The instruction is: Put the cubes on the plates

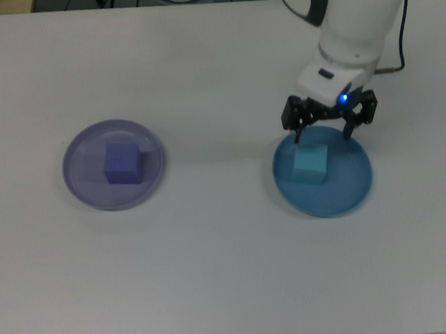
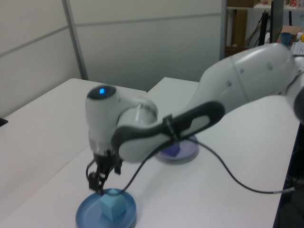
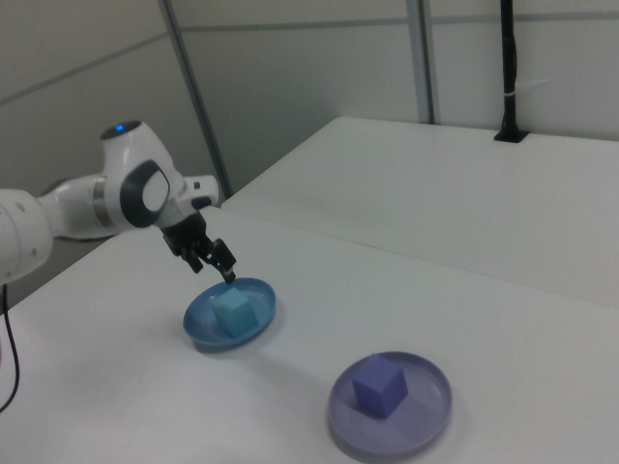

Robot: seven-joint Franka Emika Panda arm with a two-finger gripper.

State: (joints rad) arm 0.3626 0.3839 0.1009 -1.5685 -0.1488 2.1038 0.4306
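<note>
A light turquoise cube [image 1: 310, 165] [image 2: 112, 207] [image 3: 232, 313] rests on the medium blue plate [image 1: 344, 194] [image 2: 85, 216] [image 3: 198, 329] at the top view's right. My gripper [image 1: 324, 132] [image 2: 105, 184] [image 3: 219, 265] hangs open just above the cube, touching nothing, one finger on each side of it. At the top view's left, a purple-blue cube [image 1: 122, 163] [image 2: 173, 150] [image 3: 378, 386] sits in the middle of the pale lavender plate [image 1: 82, 185] [image 2: 190, 153] [image 3: 426, 420].
Both plates lie on a white table [image 1: 213, 272]. A second white table [image 3: 464, 184] stands behind a seam in the right view. A black cable [image 2: 228, 171] trails from the arm across the table in the left view.
</note>
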